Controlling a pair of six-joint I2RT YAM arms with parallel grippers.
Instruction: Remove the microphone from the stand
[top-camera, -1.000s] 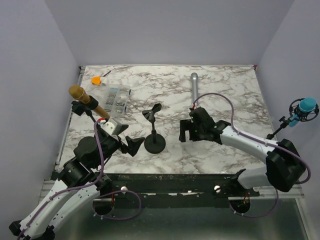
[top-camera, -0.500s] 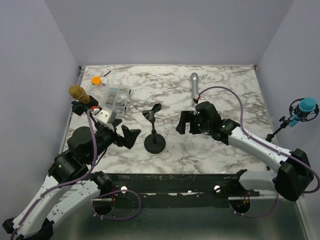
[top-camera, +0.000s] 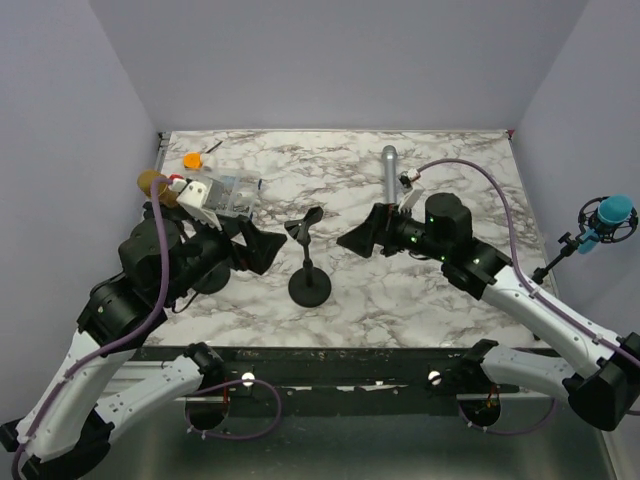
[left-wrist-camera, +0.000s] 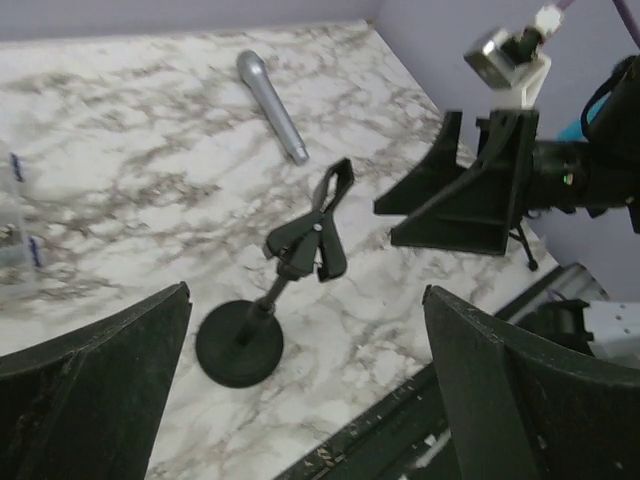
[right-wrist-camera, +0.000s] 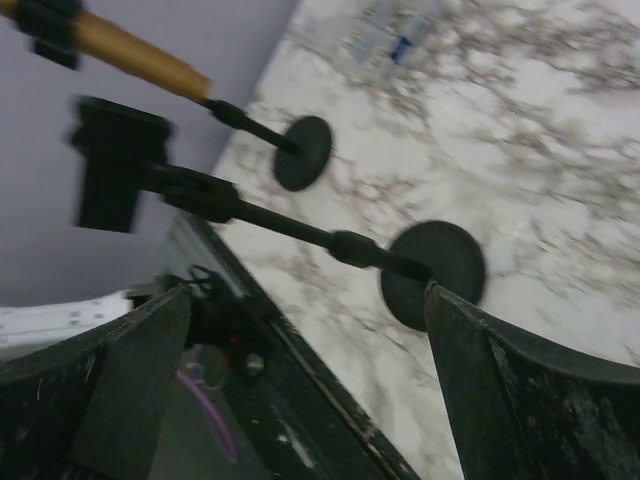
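The white-and-grey marbled table (top-camera: 450, 170) carries these items:

- The stand (top-camera: 309, 285) rests on its round black base near mid-table, its clip empty.
- The grey microphone (top-camera: 388, 172) lies flat beyond the stand, to its right and apart from it.
- A clear container (top-camera: 235, 196), possibly holding small parts, lies beyond the stand to its left.
- An orange item (top-camera: 192, 160) lies farther back-left.
- A second stand (right-wrist-camera: 303, 152) is left of the stand.

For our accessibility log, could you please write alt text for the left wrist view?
An empty black microphone stand stands on the marble table, with a silver microphone lying flat beyond it. The open right gripper hangs at the frame's right.
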